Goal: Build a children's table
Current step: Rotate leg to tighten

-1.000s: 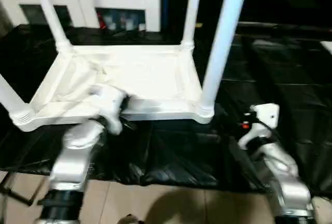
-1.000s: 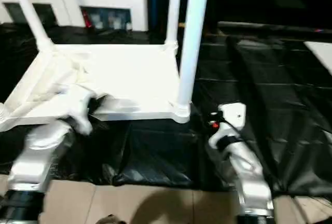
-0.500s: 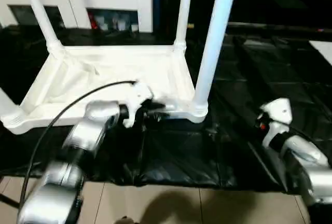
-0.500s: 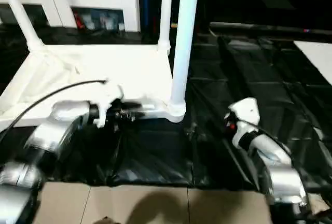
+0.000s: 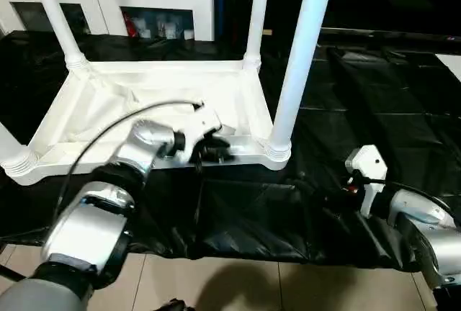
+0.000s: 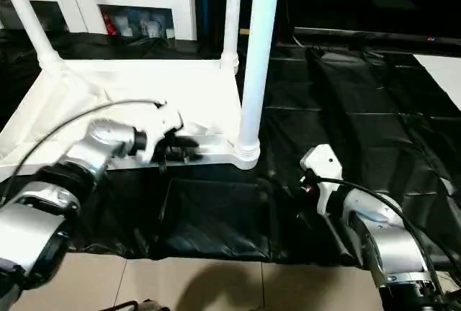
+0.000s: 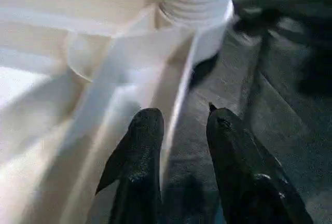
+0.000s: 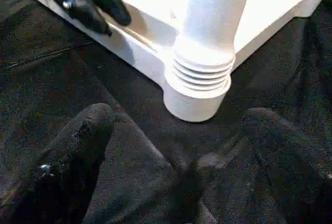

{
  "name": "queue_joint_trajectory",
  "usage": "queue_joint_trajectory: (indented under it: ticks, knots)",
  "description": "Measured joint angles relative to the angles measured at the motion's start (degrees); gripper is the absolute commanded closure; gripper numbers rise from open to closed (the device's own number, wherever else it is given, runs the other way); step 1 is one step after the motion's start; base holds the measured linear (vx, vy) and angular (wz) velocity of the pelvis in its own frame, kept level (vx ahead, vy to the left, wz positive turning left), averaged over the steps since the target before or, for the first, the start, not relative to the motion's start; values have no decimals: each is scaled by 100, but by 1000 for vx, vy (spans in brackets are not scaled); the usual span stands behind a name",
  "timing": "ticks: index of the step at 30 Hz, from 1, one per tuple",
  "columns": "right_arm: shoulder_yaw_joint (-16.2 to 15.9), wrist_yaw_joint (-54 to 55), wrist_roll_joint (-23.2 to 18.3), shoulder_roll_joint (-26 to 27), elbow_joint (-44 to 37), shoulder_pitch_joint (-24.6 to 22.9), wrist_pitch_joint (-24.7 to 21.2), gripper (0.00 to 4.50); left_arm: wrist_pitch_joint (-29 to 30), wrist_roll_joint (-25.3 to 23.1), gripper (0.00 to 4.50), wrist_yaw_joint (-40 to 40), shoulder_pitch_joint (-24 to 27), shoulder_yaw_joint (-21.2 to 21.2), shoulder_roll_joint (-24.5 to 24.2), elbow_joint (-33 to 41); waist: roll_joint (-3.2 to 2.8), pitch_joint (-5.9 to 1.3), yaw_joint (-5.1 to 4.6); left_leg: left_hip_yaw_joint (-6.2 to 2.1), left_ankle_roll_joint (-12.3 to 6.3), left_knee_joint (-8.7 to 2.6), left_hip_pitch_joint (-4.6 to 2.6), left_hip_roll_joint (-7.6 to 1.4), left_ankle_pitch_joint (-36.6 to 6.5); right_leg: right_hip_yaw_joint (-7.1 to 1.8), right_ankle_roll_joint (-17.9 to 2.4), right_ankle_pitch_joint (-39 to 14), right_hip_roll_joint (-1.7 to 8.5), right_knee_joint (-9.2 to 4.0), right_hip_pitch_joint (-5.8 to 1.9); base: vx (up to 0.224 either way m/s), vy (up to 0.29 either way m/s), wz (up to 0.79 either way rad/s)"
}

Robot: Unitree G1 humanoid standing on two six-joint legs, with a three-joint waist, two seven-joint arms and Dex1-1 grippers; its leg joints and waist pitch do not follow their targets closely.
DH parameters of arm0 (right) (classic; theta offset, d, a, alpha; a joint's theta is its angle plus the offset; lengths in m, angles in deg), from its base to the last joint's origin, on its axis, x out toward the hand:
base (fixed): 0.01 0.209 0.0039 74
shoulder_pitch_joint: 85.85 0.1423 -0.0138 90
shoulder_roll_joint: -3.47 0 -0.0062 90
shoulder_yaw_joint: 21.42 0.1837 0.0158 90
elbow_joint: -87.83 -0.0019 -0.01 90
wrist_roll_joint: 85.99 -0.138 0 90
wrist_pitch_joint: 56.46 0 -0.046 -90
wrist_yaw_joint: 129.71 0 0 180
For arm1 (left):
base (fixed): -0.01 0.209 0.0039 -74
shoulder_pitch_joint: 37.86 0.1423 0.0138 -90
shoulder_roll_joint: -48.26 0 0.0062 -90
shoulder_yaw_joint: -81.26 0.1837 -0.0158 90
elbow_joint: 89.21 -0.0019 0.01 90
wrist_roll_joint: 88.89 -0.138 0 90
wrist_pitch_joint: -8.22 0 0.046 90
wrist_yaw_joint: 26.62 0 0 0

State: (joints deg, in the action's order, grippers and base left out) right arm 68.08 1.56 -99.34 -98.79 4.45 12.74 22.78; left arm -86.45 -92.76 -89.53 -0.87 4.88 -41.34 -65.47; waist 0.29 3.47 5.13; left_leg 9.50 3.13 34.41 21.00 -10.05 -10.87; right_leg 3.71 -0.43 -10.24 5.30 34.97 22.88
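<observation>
Legs up, the upside-down table (image 5: 166,106) rests steady while the left gripper (image 7: 176,125) straddles its near rim with parted fingers, and the right gripper (image 8: 176,130) waits spread wide before the corner socket (image 8: 199,86).

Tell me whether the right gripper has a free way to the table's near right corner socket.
Probably yes. The right gripper is open and faces the socket, with bare black cover between them.
</observation>
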Motion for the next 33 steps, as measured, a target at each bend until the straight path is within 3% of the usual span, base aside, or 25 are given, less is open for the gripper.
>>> queue_joint_trajectory:
  ticks: [10, 21, 25, 29, 33]
  knots:
    - [-4, 0, 4, -15, -34, 0, -11, 4, -194, -213, 289, 238, -172, 26, 68, -491, -54, -11, 2, 3, 0, 0, 3, -3, 0, 2, -1, 1, 0, -2, 2, 0, 0, 0]
    - [-114, -4, 57, 2, 21, 93, 38, 0, -170, -274, 369, 2, -354, 11, 64, -652, -61, -10, 7, 3, 0, -5, 6, -4, -1, 3, -1, 1, 0, -7, 4, 0, 0, 0]
    - [-171, -42, 86, 7, 107, 287, 172, 0, 116, -252, 401, -742, -371, -17, -9, -632, -60, -10, 9, 7, -1, -8, 5, -4, -1, 2, -1, 1, 0, -8, 4, 0, 0, 0]
    - [-244, -108, 176, 17, 193, 400, 253, 0, 170, -262, 438, -1068, -253, 103, -109, -427, -43, -6, 14, 12, -1, -8, 5, -4, -1, 1, -1, 1, 2, -8, 5, 0, 0, 0]
    - [-289, -189, 195, 46, 318, 486, 271, 0, 199, -239, 447, -1346, 166, 180, -391, 312, 32, -9, -31, 22, 0, -22, 3, -19, -1, 1, 1, -1, -4, -5, 5, 0, 0, 0]
